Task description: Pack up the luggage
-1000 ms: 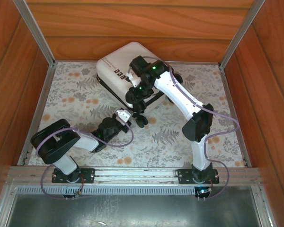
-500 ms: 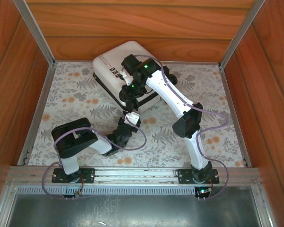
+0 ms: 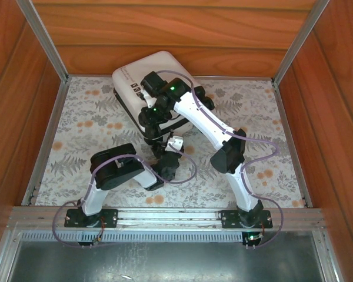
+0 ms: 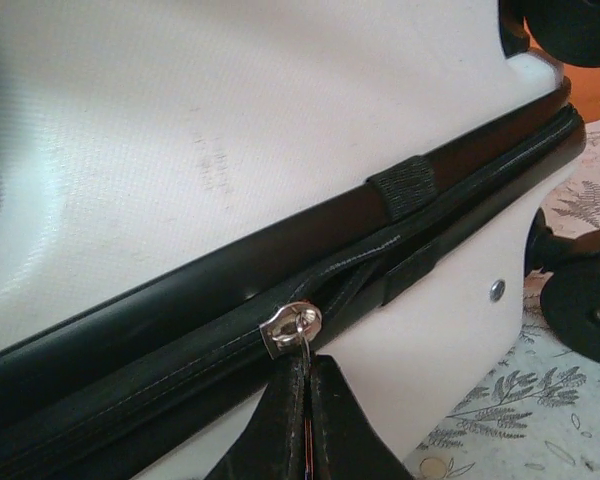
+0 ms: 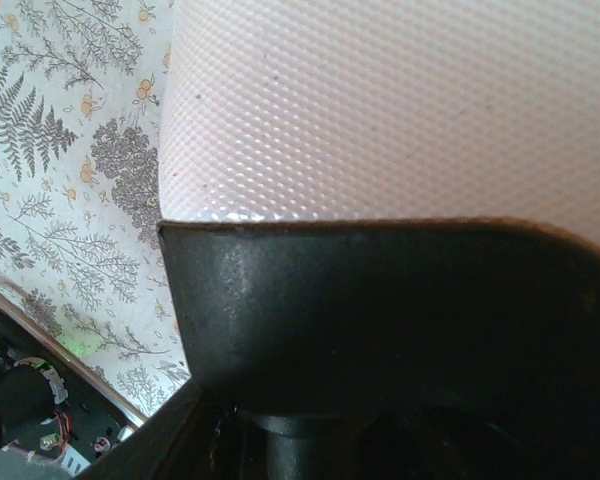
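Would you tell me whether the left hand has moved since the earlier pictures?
Yes: the left hand moved right, away from the left rail, along the luggage.

black marks [image 3: 136, 89] on luggage [image 3: 128, 73], none legible

The suitcase [image 3: 135, 70] slides a little toward the far left corner of the surface [image 3: 88, 123], and the right hand [image 3: 153, 120] on its near edge goes with it. The left arm swings in from the left edge toward the middle, the left hand [image 3: 174, 144] drawing the zipper pull along the suitcase.
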`<state>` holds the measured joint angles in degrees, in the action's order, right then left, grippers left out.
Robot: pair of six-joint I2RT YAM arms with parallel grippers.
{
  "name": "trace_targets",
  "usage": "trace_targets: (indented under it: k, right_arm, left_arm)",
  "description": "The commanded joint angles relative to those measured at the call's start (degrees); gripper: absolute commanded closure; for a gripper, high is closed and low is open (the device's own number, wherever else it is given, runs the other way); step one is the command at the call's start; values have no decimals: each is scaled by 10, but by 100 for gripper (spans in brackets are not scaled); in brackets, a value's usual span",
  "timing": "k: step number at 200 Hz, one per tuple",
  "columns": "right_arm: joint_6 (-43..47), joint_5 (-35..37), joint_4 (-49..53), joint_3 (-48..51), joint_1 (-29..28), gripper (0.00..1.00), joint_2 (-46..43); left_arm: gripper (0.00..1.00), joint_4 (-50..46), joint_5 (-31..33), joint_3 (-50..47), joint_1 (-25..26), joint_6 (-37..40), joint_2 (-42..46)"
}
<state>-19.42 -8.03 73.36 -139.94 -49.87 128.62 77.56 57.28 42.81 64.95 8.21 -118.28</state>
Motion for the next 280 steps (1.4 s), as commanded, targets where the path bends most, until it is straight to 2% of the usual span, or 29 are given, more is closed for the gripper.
trace_targets:
  k: [1, 21, 32, 43, 59, 67, 77, 105, 138, 190, 230, 271, 280]
  right_arm:
    - [22, -223, -150, -8, -41, 95, 46]
    - [87, -209, -87, -24, -41, 88, 45]
    - [121, -183, -61, -26, -44, 87, 38]
    - [138, -154, -46, -23, -44, 89, 29]
    - [149, -156, -36, -24, -44, 97, 17]
    - [144, -172, -38, -22, -44, 100, 13]
    - [125, -205, -48, -22, -45, 100, 12]
    - [70, -292, -92, -38, -58, 100, 31]
    - [86, -271, -74, -96, -86, 100, 71]
    - [72, -177, -95, -52, -85, 99, 45]
    - [30, -207, -104, -103, -87, 100, 75]
    - [29, -230, -132, -100, -113, 100, 79]
    - [28, -230, -135, -100, -116, 95, 79]
  left_arm:
    - [100, -9, -146, 45, 69, 31, -34]
    - [100, -28, -143, 69, 68, 35, -65]
    - [100, -46, -149, 87, 64, 37, -78]
    - [100, -56, -163, 102, 59, 36, -92]
    - [100, -77, -185, 127, 48, 21, -109]
    - [100, -86, -198, 137, 47, 13, -115]
    - [100, -98, -211, 154, 29, 7, -125]
    - [100, -119, -238, 213, 20, 11, -160]
    - [100, -120, -258, 273, 14, 13, -198]
    - [100, -119, -248, 278, -4, 19, -188]
    - [100, -121, -245, 357, -16, 10, -237]
    - [100, -136, -270, 420, -14, -11, -281]
    - [100, -140, -272, 424, -15, -15, -285]
